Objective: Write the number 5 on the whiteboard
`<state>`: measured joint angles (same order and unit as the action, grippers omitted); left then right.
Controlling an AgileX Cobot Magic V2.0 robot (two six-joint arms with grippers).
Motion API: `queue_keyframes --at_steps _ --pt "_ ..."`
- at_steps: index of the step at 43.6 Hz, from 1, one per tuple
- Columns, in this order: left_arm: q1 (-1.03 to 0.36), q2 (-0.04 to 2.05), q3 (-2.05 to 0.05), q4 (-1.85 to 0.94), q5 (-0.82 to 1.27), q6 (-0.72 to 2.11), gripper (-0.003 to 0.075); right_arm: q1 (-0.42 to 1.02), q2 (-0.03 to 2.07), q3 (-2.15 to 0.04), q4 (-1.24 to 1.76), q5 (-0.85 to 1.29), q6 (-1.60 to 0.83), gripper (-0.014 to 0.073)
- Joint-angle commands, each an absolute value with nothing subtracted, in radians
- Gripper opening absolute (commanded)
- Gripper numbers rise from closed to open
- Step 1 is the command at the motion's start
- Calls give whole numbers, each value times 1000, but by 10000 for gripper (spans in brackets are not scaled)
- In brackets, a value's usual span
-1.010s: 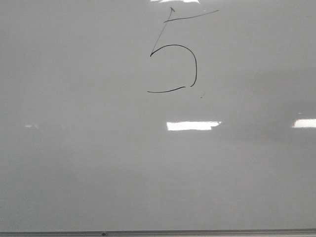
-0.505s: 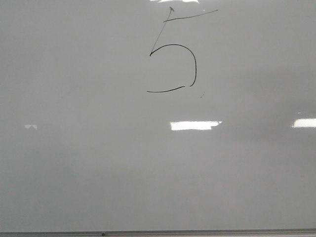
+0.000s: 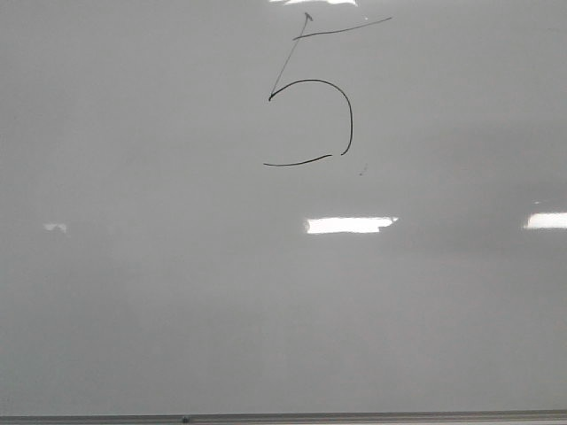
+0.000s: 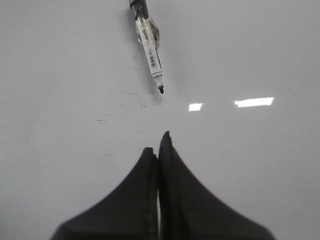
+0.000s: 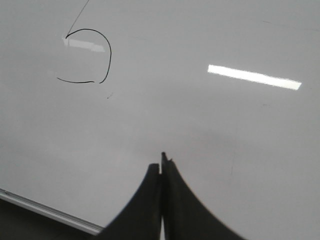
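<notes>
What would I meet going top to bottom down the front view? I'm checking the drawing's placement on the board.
Number 5 → tiny dark speck → bright light reflection → bare whiteboard → its grey frame edge.

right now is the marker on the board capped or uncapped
Uncapped. In the left wrist view the marker lies flat on the whiteboard with its dark tip bare; no cap is visible on it.

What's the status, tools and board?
Left tool shut, empty; marker lies loose ahead. Right tool shut, empty. Number 5 drawn on whiteboard. Nothing in the way.
</notes>
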<state>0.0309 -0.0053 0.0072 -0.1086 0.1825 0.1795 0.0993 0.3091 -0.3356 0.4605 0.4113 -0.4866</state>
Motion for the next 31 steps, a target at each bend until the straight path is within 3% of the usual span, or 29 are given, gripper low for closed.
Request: queue_keyframes --at_steps 1,20,31 --pt "31 -21 12 -120 107 169 -20 92 314 -364 482 346 -488 -62" --pt "31 -21 12 -120 107 169 -20 91 313 -353 449 291 -485 -62" --pt "31 -21 12 -120 107 169 -20 33 279 -256 150 136 -128 -62"
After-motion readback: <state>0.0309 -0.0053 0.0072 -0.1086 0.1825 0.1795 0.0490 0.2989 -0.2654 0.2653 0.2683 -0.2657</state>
